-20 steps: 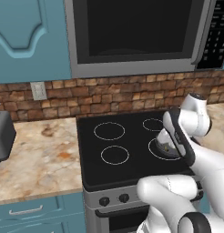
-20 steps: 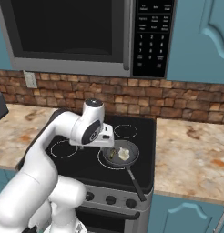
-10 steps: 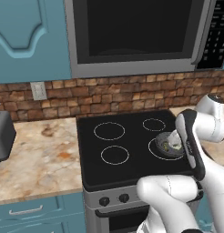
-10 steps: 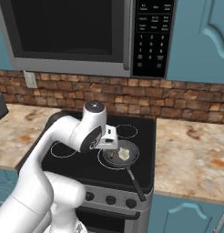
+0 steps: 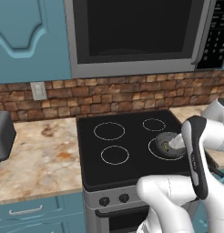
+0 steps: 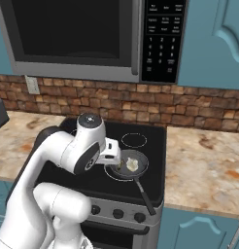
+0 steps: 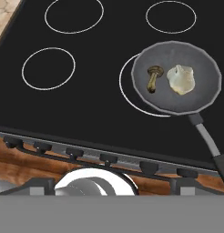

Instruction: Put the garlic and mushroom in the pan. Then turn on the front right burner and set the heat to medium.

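The gripper is hanging above the cooktop's front edge with its jaws standing wide apart and nothing between them. Just beyond it, the pan is sitting over the front right burner, near the cooktop's front right corner, its handle pointing toward the front edge. Inside it, the mushroom and the garlic are lying side by side, just apart. The knobs are lining the front edge.
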{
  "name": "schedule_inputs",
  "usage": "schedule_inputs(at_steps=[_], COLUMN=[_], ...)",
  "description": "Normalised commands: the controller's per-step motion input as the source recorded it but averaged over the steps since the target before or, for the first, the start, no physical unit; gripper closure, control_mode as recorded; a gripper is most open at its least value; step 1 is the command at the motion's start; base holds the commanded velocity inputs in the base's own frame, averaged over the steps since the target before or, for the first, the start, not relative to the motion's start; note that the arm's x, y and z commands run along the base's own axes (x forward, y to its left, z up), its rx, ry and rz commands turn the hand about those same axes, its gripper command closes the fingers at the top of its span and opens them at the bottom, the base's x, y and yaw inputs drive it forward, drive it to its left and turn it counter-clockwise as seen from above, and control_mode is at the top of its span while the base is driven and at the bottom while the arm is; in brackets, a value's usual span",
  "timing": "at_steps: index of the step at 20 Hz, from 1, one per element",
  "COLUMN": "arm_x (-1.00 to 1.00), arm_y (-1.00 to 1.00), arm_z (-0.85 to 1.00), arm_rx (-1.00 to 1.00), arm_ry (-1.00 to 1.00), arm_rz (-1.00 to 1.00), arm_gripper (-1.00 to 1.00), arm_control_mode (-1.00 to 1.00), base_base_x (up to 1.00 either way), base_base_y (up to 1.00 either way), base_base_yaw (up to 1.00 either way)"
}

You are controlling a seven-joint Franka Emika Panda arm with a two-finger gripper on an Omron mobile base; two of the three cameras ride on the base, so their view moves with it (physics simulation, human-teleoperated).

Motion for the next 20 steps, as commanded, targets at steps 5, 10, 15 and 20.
schedule_inputs(at_steps=[5,10,15,20], arm_x=[0.00,0.00,0.00,0.00], arm_y=[0.01,0.00,0.00,0.00], arm_z=[0.00,0.00,0.00,0.00], arm_rx=[0.00,0.00,0.00,0.00], arm_ry=[0.00,0.00,0.00,0.00], arm_rz=[-0.02,0.00,0.00,0.00], arm_gripper=[-1.00,-1.00,-1.00,-1.00], arm_control_mode=[-1.00,-1.00,-1.00,1.00], base_base_x=[0.00,0.00,0.00,0.00], base_base_y=[0.00,0.00,0.00,0.00], base_base_yaw=[0.00,0.00,0.00,0.00])
